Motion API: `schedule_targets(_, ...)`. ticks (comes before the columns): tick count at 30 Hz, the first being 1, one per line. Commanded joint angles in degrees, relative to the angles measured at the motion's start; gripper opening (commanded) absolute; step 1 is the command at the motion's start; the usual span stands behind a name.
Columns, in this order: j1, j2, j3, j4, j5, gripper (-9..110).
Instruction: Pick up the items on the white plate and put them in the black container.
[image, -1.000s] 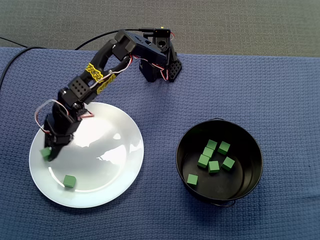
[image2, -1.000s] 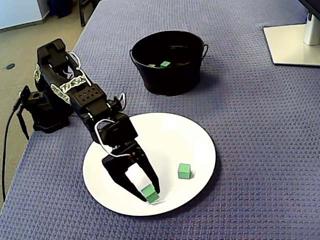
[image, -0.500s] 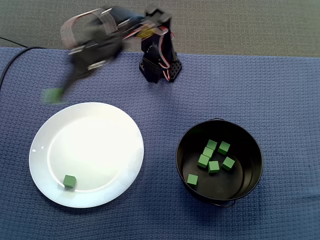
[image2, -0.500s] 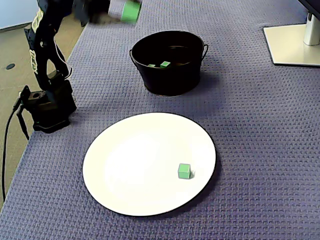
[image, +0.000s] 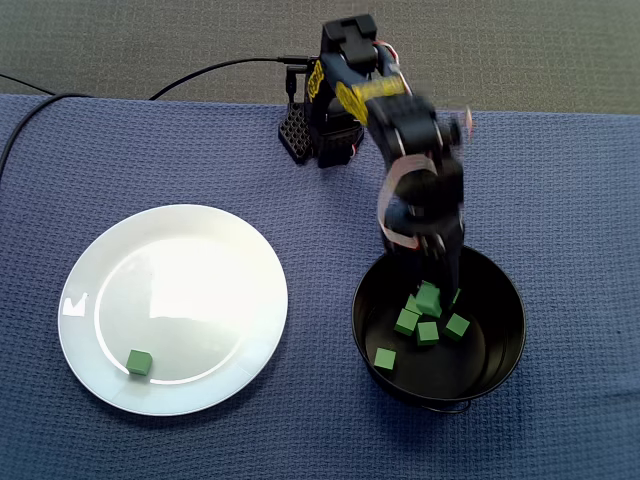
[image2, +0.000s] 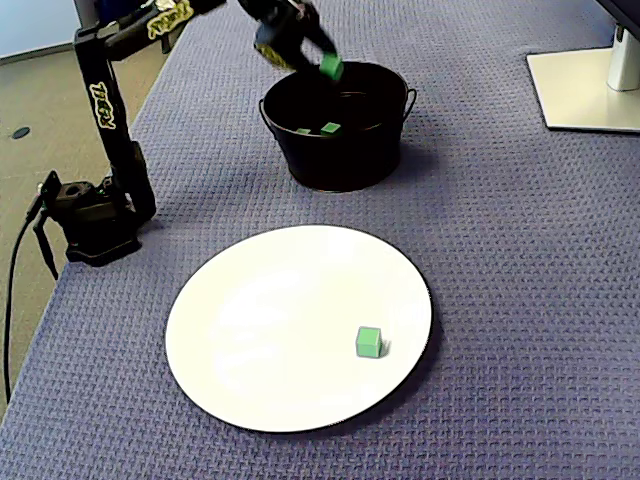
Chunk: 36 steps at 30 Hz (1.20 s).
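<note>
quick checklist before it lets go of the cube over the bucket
1. Grip secure: ok. The gripper is shut on the held cube.
2. Cube over the opening: ok. The top-down fixed view puts it inside the rim of the black container.
3. Clearance from the rim: cannot tell. In the side fixed view the cube sits close to the far rim line.
4. Room to land: ok. The loose cubes lie in one layer with bare floor around them.
5. Plate cleared: not ok. One last cube lies on the white plate.
</note>
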Motion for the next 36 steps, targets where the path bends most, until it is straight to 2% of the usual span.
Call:
schedule_targets(1,-1.67,-2.46,10.9,-6.06,-3.52,0)
schedule_targets(5,-2.2,-4.83,11.78,-6.06,-3.16,0)
schedule_targets(6,-2.29,-4.92,11.43,-5.36,-2.9,5)
schedule_targets(8,-2.2,-4.75,10.63,-3.6,-2.11,26)
schedule_targets(10,-2.02,-4.13,8.79,-0.88,-2.55,37)
schedule_targets(13,-0.7,-2.02,-0.97,8.88,-4.22,36)
schedule_targets(16,4.75,0.26,-21.36,22.68,-6.15,33)
schedule_targets(18,11.51,3.08,-33.93,28.83,-11.34,33)
schedule_targets(20,21.36,6.33,-40.61,29.79,-20.39,34)
schedule_targets(22,32.78,8.35,-38.32,22.85,-29.79,34)
schedule_targets(25,46.76,7.82,-23.03,1.23,-40.08,34)
schedule_targets(30,57.48,0.7,7.29,-52.38,-59.5,36)
schedule_targets(36,57.74,-5.27,13.1,-65.48,-66.45,34)
